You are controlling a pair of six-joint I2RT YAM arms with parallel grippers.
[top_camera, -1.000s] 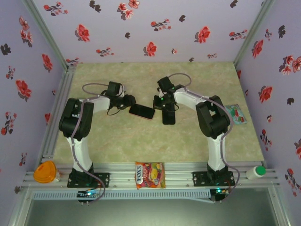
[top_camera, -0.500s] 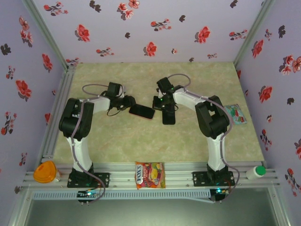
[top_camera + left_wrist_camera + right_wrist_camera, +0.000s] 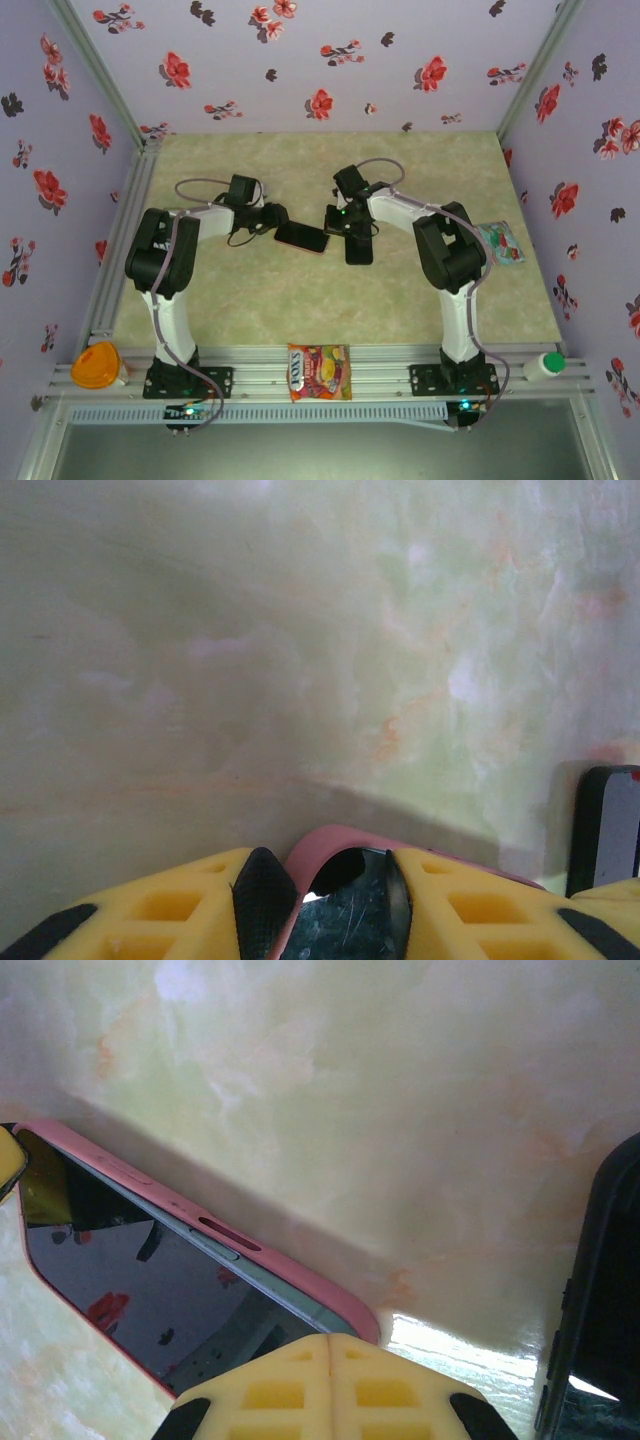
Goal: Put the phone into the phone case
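Two hazards apply at this stage. Condition: the phone (image 3: 302,237) lies glass up near the centre of the table (image 3: 260,310), set within a pink case (image 3: 300,1288). In the right wrist view a grey band runs between the glass and the pink rim, which suggests, as a judgement, that this long edge is not fully seated. The left gripper (image 3: 330,875) sits at the phone's 9 o'clock end, jaws part open with that end unclamped between them. The right gripper (image 3: 330,1345) sits at the phone's 2 o'clock corner, jaws fully together with nothing between them and tips over the pink rim; whether they press on it cannot be determined. A black slab (image 3: 358,248) lies just beside the phone at 4 o'clock. Hazard 1: downward force from the closed tips at one corner only can lever the opposite end up. It can also slide phone and case together across the smooth table, because the left clamp is the sole restraint and slippage in that grip releases the assembly. Hazard 2: a push toward 4 o'clock drives the case into the black slab, displacing the slab or jamming the tips between the two. Uneven pressure can also leave one edge raised while the phone appears seated.
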